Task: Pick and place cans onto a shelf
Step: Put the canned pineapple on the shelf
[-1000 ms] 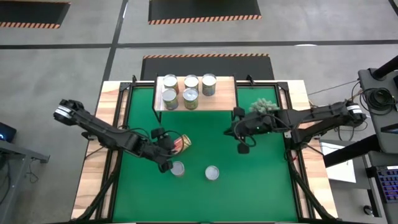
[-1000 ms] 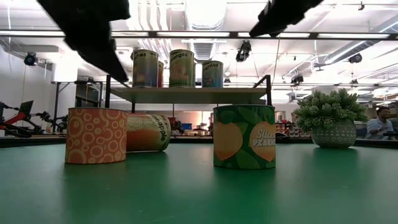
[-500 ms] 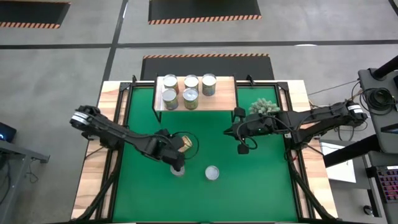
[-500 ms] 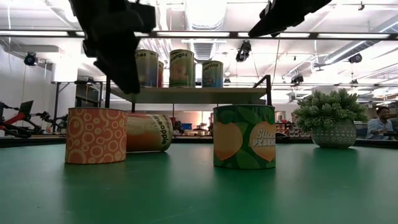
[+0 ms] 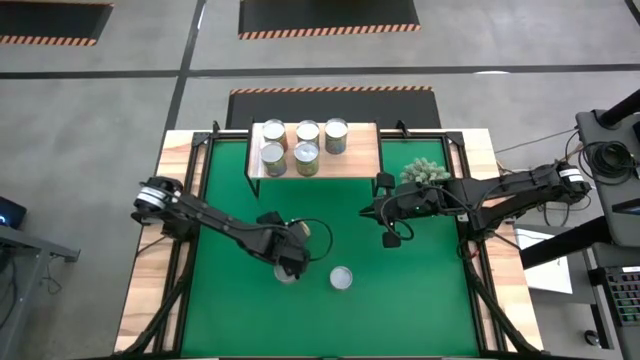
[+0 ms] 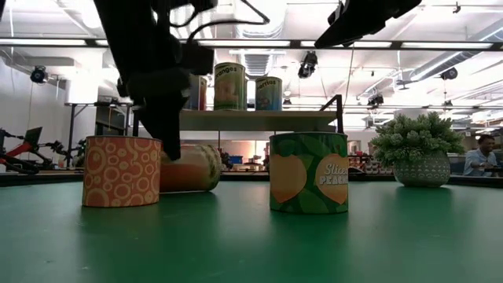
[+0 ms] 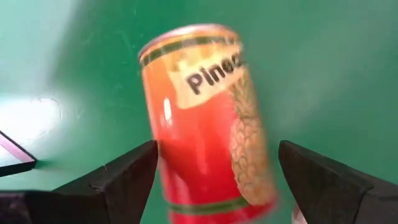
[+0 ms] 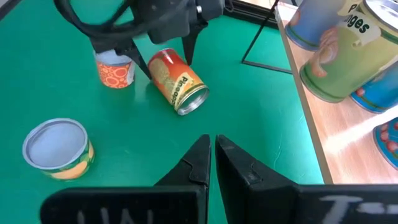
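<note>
A red pineapple can (image 7: 205, 124) lies on its side on the green mat (image 5: 420, 290). My left gripper (image 7: 217, 180) is open and points down over it, one finger on each side of the can (image 8: 177, 81). Next to it, an orange-patterned can (image 6: 122, 171) stands upright on the mat, and a green peach can (image 6: 309, 173) stands a little to its right. Several more cans (image 5: 305, 150) stand on the wooden shelf (image 5: 362, 150) at the far edge. My right gripper (image 8: 211, 149) is shut and hovers empty over the mat's right half. My left gripper comes from above, its fingers across the lying can's length. One finger (image 7: 134, 171) stands right at the can's side wall (image 7: 163, 155); I cannot tell whether it touches. The other finger (image 7: 317, 177) is clearly apart. The can rests on the mat.
A spiky green plant (image 5: 425, 172) in a pot stands at the mat's far right, beside the shelf. The shelf's black legs (image 8: 261, 37) rise from the mat. A person (image 6: 479, 157) sits in the room behind the table.
My left gripper has moved toward the table's right edge and come down over the lying red can, and its fingers now stand on either side of the can. My right arm has kept still.
</note>
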Controlling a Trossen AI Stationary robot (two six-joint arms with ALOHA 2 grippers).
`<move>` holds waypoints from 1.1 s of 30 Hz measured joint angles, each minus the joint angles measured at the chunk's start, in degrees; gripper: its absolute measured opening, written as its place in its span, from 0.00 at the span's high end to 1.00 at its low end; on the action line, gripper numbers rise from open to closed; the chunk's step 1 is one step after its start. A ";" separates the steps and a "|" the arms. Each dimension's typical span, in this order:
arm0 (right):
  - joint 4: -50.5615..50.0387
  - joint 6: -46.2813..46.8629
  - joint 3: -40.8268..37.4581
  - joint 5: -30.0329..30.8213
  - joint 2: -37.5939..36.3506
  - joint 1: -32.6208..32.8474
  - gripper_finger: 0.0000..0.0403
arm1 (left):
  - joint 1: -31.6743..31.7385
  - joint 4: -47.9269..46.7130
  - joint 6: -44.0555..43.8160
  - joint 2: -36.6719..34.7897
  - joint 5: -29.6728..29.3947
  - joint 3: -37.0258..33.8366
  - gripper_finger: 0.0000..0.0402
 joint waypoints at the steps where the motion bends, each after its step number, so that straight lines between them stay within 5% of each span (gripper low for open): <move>1: 0.00 0.00 0.00 0.00 0.00 0.00 0.97 | 0.24 0.54 -0.05 0.26 0.02 -0.58 0.22; 15: 0.35 1.49 0.00 -0.07 0.02 0.00 0.97 | 0.22 4.47 -1.51 2.90 -3.50 -3.70 0.30; 23: -0.91 3.15 -0.03 -0.06 0.02 0.48 0.97 | -2.59 5.75 1.82 -2.46 -6.04 -4.18 0.30; 33: 0.24 4.16 -0.51 -0.04 -0.09 5.33 0.97 | -8.26 27.33 24.64 -13.40 -11.88 -4.05 0.30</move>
